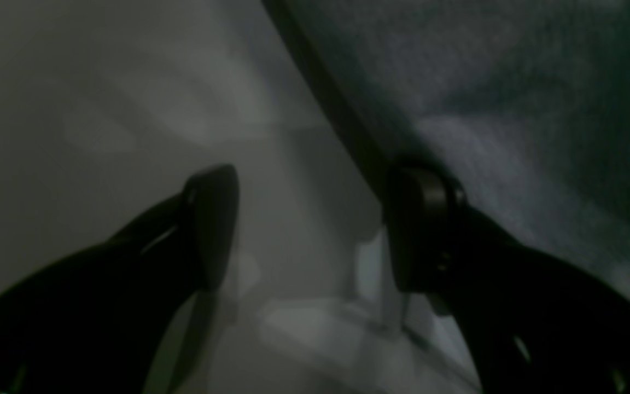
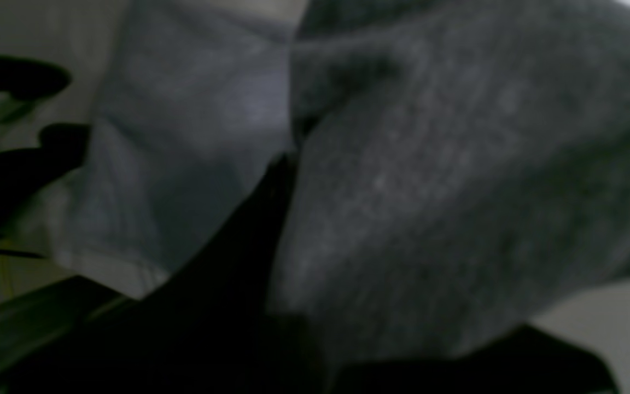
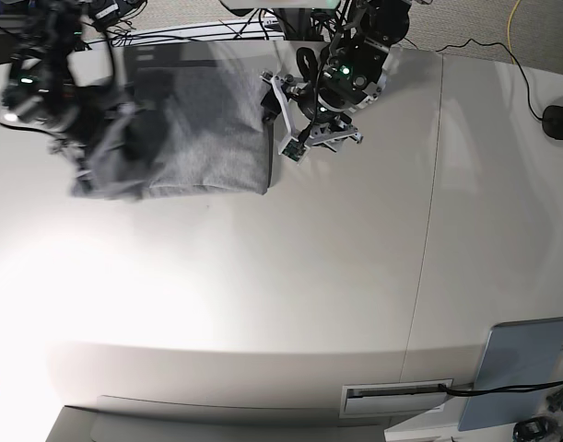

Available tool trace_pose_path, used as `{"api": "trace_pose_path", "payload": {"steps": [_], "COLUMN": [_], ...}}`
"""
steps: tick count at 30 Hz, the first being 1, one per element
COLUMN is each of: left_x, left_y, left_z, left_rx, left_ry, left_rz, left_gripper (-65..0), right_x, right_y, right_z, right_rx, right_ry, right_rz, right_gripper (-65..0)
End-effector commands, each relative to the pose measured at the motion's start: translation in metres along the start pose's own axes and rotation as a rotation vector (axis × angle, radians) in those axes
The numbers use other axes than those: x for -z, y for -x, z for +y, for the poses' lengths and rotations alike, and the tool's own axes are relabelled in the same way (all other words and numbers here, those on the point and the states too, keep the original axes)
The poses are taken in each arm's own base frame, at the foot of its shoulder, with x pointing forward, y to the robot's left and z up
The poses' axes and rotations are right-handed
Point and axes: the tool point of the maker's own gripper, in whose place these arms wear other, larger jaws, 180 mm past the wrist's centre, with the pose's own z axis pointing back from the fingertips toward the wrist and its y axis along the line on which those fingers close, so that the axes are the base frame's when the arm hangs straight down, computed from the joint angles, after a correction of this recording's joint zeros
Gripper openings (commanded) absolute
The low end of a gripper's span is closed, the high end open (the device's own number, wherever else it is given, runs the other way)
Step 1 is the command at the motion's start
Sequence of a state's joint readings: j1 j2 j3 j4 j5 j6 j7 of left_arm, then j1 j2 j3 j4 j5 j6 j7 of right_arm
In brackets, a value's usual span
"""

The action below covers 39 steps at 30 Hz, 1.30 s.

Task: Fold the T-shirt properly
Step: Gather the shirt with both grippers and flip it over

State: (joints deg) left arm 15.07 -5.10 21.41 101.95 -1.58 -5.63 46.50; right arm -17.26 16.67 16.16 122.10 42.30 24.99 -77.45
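The heather-grey T-shirt [image 3: 203,138] lies partly folded at the table's back left, plain side up. My right gripper [image 3: 95,138] is at the shirt's left end, where the cloth is bunched, lifted and blurred. In the right wrist view the grey cloth [image 2: 457,164] fills the frame and drapes over one dark finger [image 2: 249,262]; the gripper [image 2: 287,175] looks shut on the shirt. My left gripper [image 3: 279,120] is open and empty at the shirt's right edge. In the left wrist view its fingers [image 1: 211,219] straddle bare table, with the shirt [image 1: 512,109] beside the right finger.
A flat blue-grey panel [image 3: 525,373] lies at the front right corner. A black round object [image 3: 559,120] with a cable sits at the right edge. Cables run along the back edge. A slot [image 3: 396,398] is set in the table's front.
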Motion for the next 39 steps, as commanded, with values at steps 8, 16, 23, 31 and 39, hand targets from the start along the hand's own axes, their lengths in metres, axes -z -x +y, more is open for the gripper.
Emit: {"api": "trace_pose_path", "payload": {"steps": [8, 16, 23, 31, 39], "left_x": [-0.002, -0.002, -0.002, -0.003, -0.021], "left_y": [-0.010, -0.010, -0.009, 0.003, -0.015], "left_z": [-0.002, -0.002, 0.001, 0.011, 0.041], "left_rx": [0.002, 0.002, 0.015, 0.056, 0.075], "left_ry": [0.005, 0.005, -0.010, -0.062, -0.233], "left_rz": [-0.030, -0.030, -0.026, 0.045, 0.009], "left_gripper": [-22.5, -22.5, -22.5, -22.5, -22.6], "right_x": [0.039, 0.053, 0.049, 0.035, 0.028], "right_y": [-0.026, -0.036, -0.047, -0.058, -0.068], "right_z": [0.062, 0.100, 0.140, 0.171, 0.095], "right_rx": [-0.030, -0.075, -0.056, -0.078, 0.017], "right_ry": [-0.043, -0.070, -0.252, -0.441, -0.232], "right_rz": [-0.055, -0.100, -0.161, -0.229, -0.281], "right_gripper": [-65.0, -52.1, -38.9, -38.9, -39.0]}}
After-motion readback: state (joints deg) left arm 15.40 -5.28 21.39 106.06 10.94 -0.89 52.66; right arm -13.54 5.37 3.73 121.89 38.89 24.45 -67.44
